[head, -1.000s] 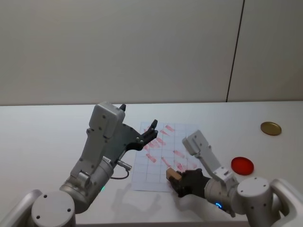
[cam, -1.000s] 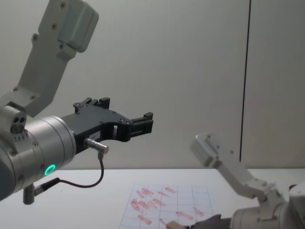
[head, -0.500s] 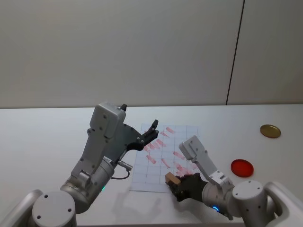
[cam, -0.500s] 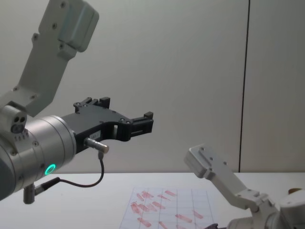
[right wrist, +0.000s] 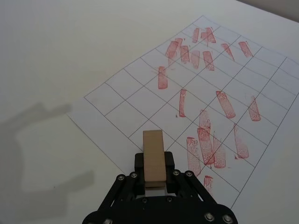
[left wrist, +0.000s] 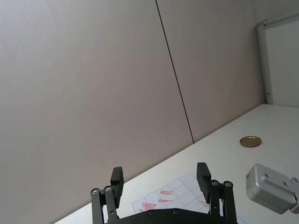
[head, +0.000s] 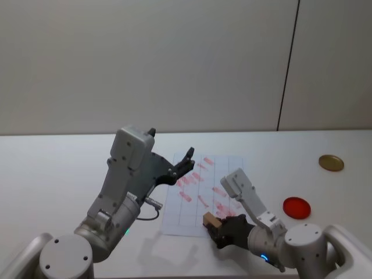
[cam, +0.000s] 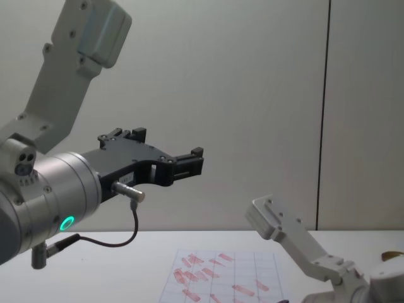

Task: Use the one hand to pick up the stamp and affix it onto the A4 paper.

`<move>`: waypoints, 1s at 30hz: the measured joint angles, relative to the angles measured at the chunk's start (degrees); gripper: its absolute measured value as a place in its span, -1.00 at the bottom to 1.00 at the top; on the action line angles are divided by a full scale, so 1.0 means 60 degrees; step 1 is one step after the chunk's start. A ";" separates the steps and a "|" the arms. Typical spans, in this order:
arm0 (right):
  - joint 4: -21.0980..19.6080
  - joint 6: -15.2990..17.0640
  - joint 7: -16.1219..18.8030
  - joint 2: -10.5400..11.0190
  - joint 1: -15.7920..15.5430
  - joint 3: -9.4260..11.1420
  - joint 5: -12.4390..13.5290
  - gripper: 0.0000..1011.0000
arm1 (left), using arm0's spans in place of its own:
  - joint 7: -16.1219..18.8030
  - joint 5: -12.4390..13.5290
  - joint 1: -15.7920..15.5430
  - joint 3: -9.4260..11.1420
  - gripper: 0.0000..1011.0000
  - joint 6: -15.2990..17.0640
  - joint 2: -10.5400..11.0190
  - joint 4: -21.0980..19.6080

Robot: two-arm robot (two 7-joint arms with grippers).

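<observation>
Since the earlier frames, the right gripper [head: 215, 225] has been lowered slightly, and the white forearm behind it has sunk with it. The stamp [head: 210, 220] is thus brought down close over the near edge of the A4 paper [head: 179, 216], toward that sheet's near right corner. The right gripper is now held almost still, though contact with the sheet cannot be told. In the right wrist view the stamp [right wrist: 153, 154] is pinched at its rear end between the black fingers [right wrist: 138, 162] of the right gripper [right wrist: 153, 173]. The block's long axis is carried straight out from the jaws and lies nearly flat rather than upright. Its free end is pointed across the A4 paper [right wrist: 131, 88] toward an unmarked cell of the grid, just beside the clustered red marks [right wrist: 205, 144]. A tilt onto the printing face is therefore thought to be needed. Farther out, the left gripper [head: 183, 163] is held raised above the left half of the sheet, idle, with its fingers spread and nothing between them. The red disc [head: 297, 207] is seen well apart to the right of the sheet, and the gold disc [head: 331, 163] lies toward the far right corner.
</observation>
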 joint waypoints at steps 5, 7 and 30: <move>0.0010 -0.0048 -0.0024 0.0000 -0.0006 0.0025 0.0103 -0.56 | 0.0000 0.0000 -0.0001 0.0000 0.96 0.0000 0.0000 0.0000; -0.0058 -0.0076 -0.0055 0.0014 -0.0038 0.0041 0.0155 -0.56 | 0.0000 0.0000 0.0000 0.0000 0.96 0.0000 0.0000 0.0000; -0.3212 0.0121 -0.1162 0.0549 -0.0657 0.0623 0.1057 -0.56 | 0.0000 0.0000 0.0000 0.0000 0.96 0.0000 -0.0001 0.0000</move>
